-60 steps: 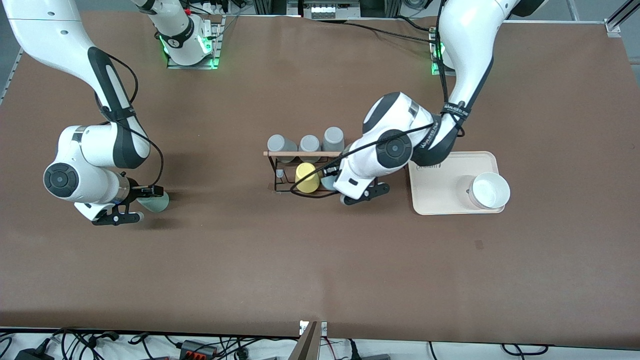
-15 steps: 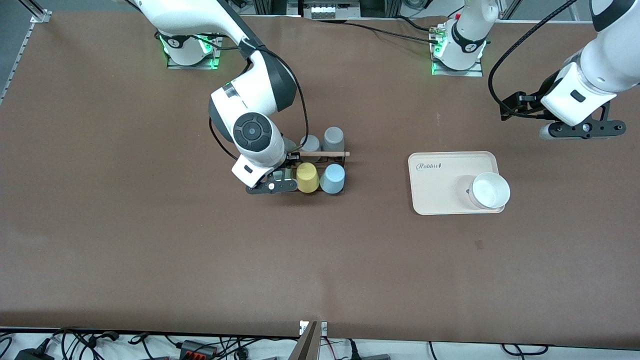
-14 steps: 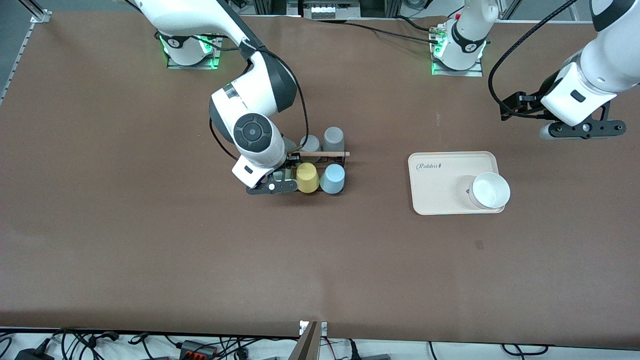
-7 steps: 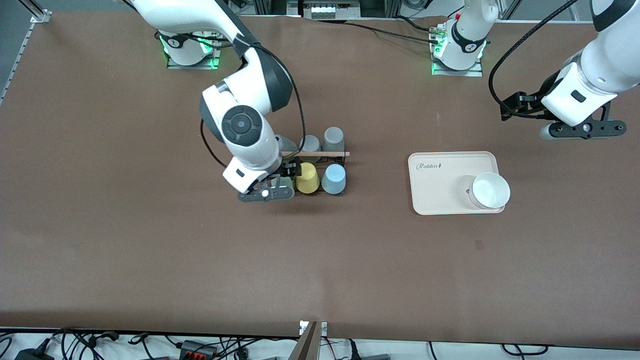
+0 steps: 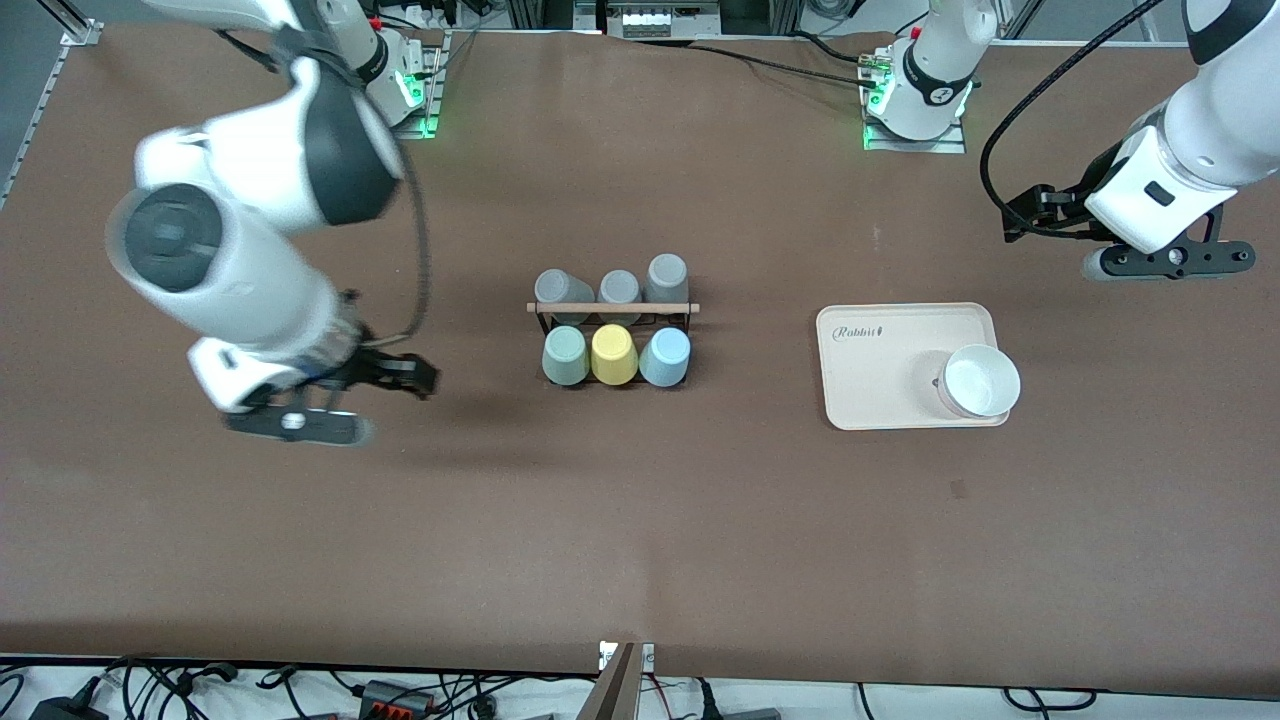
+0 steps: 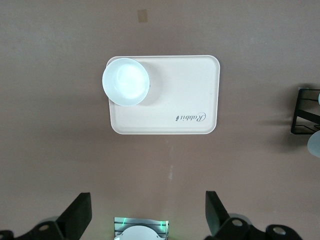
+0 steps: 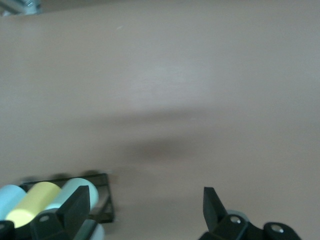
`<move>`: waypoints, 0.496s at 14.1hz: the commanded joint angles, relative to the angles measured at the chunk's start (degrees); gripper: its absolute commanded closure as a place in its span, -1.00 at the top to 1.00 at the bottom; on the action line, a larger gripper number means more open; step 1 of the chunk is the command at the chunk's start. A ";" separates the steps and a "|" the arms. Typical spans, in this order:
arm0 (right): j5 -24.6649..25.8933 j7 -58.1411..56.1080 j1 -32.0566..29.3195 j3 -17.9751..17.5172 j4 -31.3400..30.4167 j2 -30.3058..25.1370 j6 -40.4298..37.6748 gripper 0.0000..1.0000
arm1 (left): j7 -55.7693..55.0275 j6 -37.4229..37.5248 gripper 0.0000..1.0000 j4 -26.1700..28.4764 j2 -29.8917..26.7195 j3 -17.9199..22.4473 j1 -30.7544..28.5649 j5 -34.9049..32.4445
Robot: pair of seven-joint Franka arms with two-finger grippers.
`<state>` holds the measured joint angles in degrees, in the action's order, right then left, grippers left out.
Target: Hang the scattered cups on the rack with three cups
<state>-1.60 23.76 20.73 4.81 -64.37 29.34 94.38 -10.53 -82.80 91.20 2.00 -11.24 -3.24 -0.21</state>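
The black wire rack with a wooden rod across its top stands mid-table. The pale mint green cup, a yellow tumbler and the light blue cup sit upside down on its front pegs. Three grey tumblers sit on the back row. My right gripper is open and empty, over bare table toward the right arm's end; the rack and mint cup show in the right wrist view. My left gripper is open and empty, waiting at the left arm's end.
A beige rectangular tray with a white bowl lies between the rack and the left arm's end; the tray and bowl also show in the left wrist view. Cables run along the table's near edge.
My right gripper has let go of the mint cup on the rack's front peg and swung away toward the right arm's end. The left arm has moved up and away from the rack.
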 commanded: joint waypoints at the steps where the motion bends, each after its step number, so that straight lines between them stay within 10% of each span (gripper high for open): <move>1: 0.63 -5.36 -3.93 -0.68 -2.50 -4.71 -3.14 1.00 | 3.31 1.24 1.00 -1.82 0.81 -0.01 -0.28 -1.03; 7: 4.49 -12.25 -10.27 -0.59 -19.17 -20.60 -2.46 1.00 | 3.67 1.24 1.00 -1.82 0.81 0.08 -0.28 -1.02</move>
<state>1.16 12.47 11.04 4.91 -73.23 16.99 90.10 -8.40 -82.80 91.19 2.03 -11.15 -3.35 -0.21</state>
